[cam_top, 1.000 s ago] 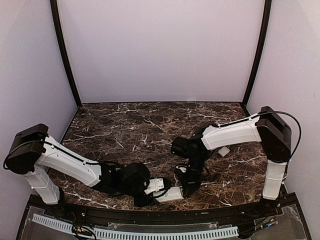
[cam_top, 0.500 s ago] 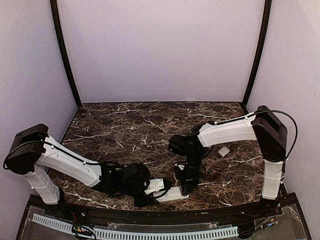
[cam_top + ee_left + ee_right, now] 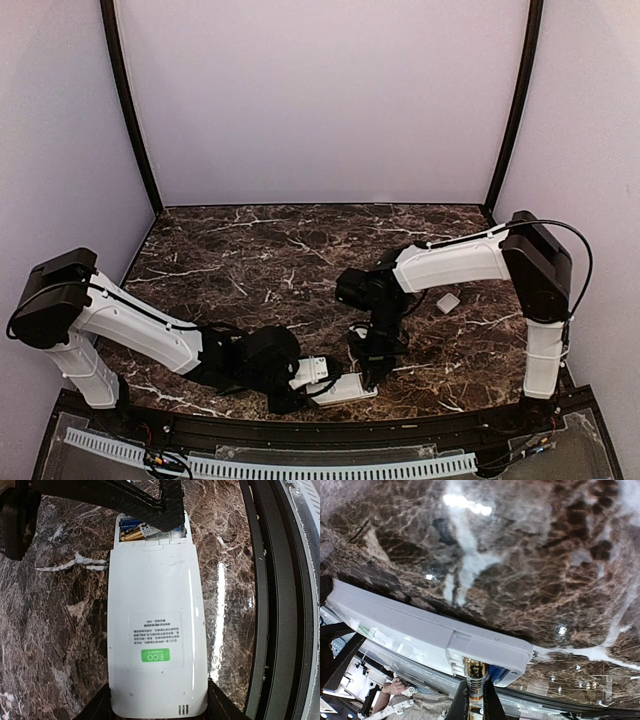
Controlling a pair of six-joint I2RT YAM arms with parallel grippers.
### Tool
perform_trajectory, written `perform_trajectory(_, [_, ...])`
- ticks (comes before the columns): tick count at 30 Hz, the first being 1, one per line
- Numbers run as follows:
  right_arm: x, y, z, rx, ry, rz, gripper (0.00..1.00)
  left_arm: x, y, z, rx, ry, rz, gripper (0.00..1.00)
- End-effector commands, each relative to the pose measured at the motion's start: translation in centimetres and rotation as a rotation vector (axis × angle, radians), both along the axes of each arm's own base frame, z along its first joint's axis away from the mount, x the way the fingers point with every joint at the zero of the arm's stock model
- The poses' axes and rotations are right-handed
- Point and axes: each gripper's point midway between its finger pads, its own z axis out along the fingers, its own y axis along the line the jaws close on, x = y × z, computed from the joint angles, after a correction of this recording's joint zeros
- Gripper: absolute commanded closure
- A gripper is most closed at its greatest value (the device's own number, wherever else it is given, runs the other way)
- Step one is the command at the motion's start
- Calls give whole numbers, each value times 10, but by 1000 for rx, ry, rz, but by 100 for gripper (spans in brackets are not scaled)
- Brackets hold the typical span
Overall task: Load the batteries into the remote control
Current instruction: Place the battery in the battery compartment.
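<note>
We judge the step in hand to be seating a cell, with the work nearly done. The remote control (image 3: pixel 155 630) lies back-up on the dark marble table (image 3: pixel 260 260) near its front edge. The plain white shell with the green mark faces the left wrist camera. The left gripper (image 3: pixel 318 378) is clamped across the width of the remote's near end, a finger on each side, jaws roughly half spread, and this steadies the body. At the far end the compartment stands uncovered, and the batteries (image 3: pixel 142 530) show there as blue and gold ends lying side by side in the well. The right gripper (image 3: pixel 471 702) comes down on that open end with its jaws drawn almost fully together. From its own camera, the narrow tips sit right at the end of a gold-and-blue cell at the mouth of the compartment. We cannot tell whether they pinch it or only press on it. The next move, as we read it, is for the right gripper to open and leave the cell. A skewed release may tip the cell up out of its slot. A small white piece (image 3: pixel 448 302), perhaps the cover, lies well apart, under the right arm.
</note>
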Motion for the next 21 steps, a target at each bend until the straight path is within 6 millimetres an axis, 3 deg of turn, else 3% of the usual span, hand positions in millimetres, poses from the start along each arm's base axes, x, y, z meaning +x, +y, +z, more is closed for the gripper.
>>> perform_trajectory(1, [22, 13, -11, 48, -83, -24, 100, -23, -3, -3, -10, 39, -98, 54])
perform_trajectory(11, [19, 12, 3, 62, -94, -13, 80, -22, -1, -3, -12, 39, -87, 53])
perform_trajectory(21, [19, 3, 34, 92, -159, 18, 74, -21, 5, -5, -18, 67, -80, 40])
